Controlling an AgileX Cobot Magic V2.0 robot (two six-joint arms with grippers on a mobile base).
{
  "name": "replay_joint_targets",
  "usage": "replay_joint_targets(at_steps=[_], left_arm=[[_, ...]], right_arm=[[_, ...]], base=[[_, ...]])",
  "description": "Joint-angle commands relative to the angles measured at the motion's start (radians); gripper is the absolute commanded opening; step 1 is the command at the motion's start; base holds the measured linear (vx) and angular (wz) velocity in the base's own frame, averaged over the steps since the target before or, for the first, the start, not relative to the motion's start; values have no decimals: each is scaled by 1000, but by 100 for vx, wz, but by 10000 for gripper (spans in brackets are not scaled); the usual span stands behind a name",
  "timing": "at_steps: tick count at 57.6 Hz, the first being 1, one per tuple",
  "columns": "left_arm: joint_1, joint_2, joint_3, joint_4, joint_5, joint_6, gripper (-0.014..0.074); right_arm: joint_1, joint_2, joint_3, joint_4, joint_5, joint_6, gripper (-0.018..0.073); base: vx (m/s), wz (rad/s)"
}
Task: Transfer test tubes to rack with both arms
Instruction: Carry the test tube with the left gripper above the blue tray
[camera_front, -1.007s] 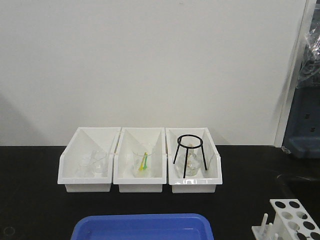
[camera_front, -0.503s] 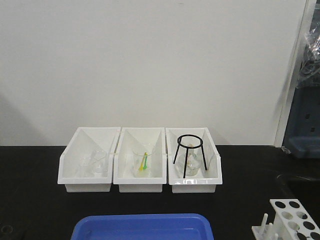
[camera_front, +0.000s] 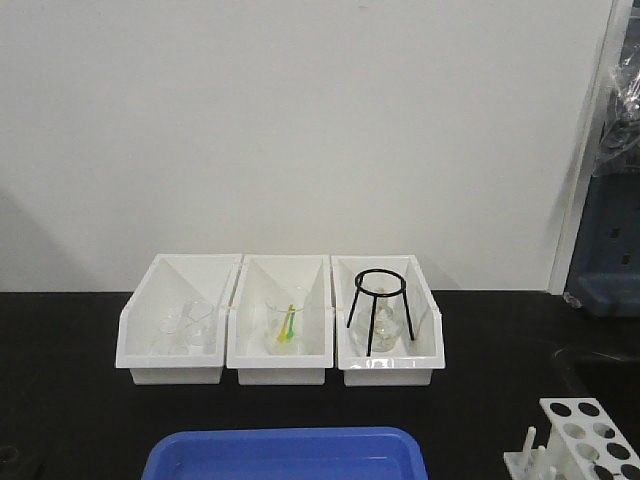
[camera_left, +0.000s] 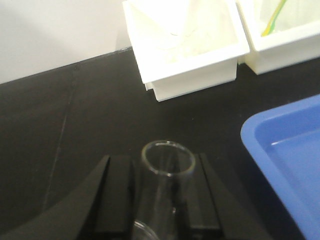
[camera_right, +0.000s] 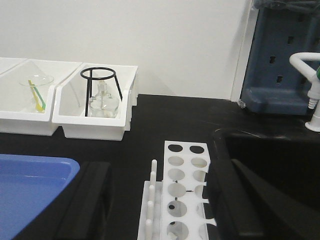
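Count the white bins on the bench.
3, in a row by the wall: left bin holds clear glassware, middle bin a beaker, right bin a black tripod.

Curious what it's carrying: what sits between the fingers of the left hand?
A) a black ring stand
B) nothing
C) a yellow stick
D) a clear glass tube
D: in the left wrist view the left hand is closed on a clear tube, whose open rim shows between the two black fingers.

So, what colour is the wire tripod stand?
The tripod stand is black, clearest in the right wrist view.
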Motion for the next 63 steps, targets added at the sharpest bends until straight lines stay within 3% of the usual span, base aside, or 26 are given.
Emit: replay_joint_targets(at_steps=[1,12,23,35,48,55,63], left_arm=[[-7,-59,-26,-43,-43,-36,5],[-7,-162,-26,-131,-35,-30,8],[-7,-268,-46,-160,-26,-35,9],[-7,-330,-259,-158,138,-37,12],[-7,-324,-518,-156,417,-242,12],[-16,-315,-581,-155,463,-302,12],[-80,-273,-597,-155,452,-334,12]], right_arm=[[-6,11,-32,-11,-93,-1,477],[-6,11,-32,11,-92,1,477],[-6,11,-32,11,-92,1,477],[-6,11,-32,10,-94,1,477],[-6,18,-32,17,-72,2,477],[-2,83,-50,31,25,-2,477],[60,220,-128,123,100,-70,477]], base=[[0,0],[0,0],[0,0],[0,0],[0,0],[0,0],[0,0]])
